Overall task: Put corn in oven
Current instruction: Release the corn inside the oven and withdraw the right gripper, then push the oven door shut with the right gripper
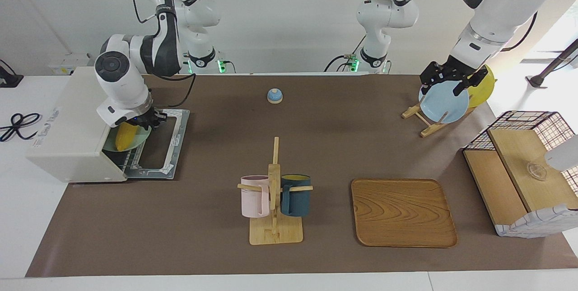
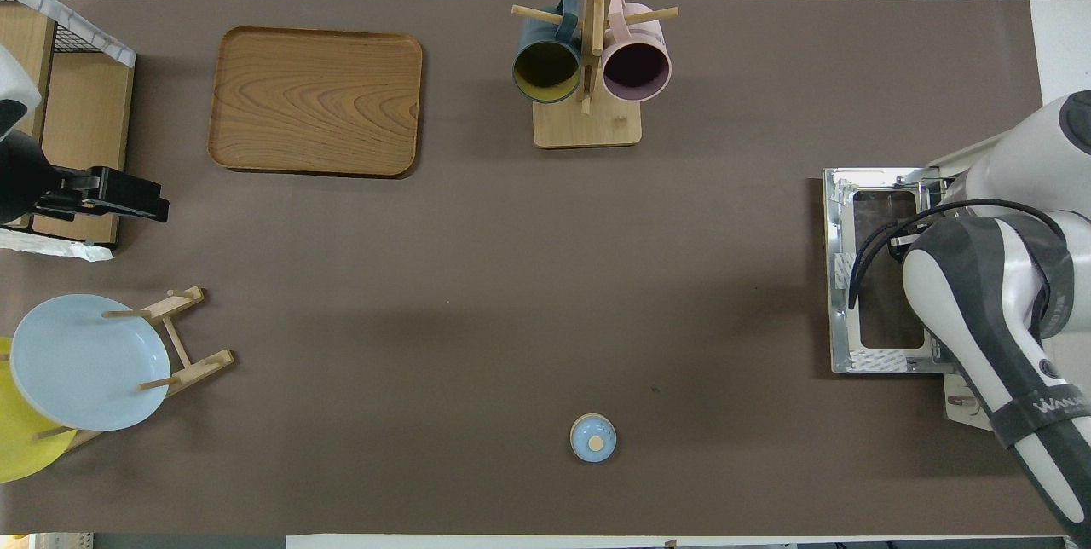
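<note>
The corn (image 1: 124, 136) lies on a mint plate (image 1: 139, 139) on the wire rack in the mouth of the cream-white oven (image 1: 67, 139), at the right arm's end of the table. The oven's door (image 1: 165, 144) is folded down flat. My right gripper (image 1: 148, 123) hangs just over the plate's rim on the door side, close above the corn. In the overhead view the right arm covers the corn and plate; only the oven door (image 2: 869, 268) shows. My left gripper (image 1: 445, 82) waits open high over the table between the shelf basket and the plate rack.
A wooden rack (image 1: 424, 121) holds the blue plate and a yellow plate (image 1: 483, 85). A mug stand (image 1: 274, 191) carries a pink and a dark blue mug. A wooden tray (image 1: 402, 212), a wire shelf basket (image 1: 524, 169) and a small blue bell (image 1: 274, 96) are also here.
</note>
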### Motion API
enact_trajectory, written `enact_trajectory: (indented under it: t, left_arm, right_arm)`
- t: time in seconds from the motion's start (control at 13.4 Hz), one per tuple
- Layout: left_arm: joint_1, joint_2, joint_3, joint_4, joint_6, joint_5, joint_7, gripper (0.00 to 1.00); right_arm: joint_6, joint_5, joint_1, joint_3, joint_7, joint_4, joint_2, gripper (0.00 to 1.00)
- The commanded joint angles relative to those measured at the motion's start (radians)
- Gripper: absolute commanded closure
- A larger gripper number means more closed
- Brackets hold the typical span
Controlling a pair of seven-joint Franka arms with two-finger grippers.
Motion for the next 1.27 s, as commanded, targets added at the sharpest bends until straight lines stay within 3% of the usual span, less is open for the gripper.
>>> enact_trajectory:
  t: [0.0,0.15,0.3,0.45,0.67,1.19]
  left_arm:
    - [0.008,0.0,-0.006,0.013,-0.02,0.002,0.001,0.0]
    - [0.009,-0.002,-0.006,0.013,-0.02,0.003,0.001,0.0]
    - [0.009,0.0,-0.006,0.014,-0.02,0.002,0.001,0.0]
    - [0.009,0.0,-0.006,0.013,-0.018,0.002,0.001,0.0]
    - [0.009,0.0,-0.006,0.014,-0.02,0.002,0.001,0.0]
    - [0.009,-0.002,-0.006,0.014,-0.02,0.002,0.001,0.0]
  right_arm:
    - [0.053,0.03,0.056,0.007,0.093,-0.019,-0.006,0.85]
    - [0.162,0.044,0.084,0.007,0.173,-0.081,-0.001,0.87]
    - [0.249,0.055,0.092,0.007,0.196,-0.147,-0.01,1.0]
    - [0.304,0.057,0.136,0.008,0.227,-0.171,0.003,1.0]
    - [0.447,0.057,0.129,0.007,0.3,-0.177,0.133,1.0]
    - [0.389,0.021,0.135,0.002,0.308,-0.156,0.152,1.0]
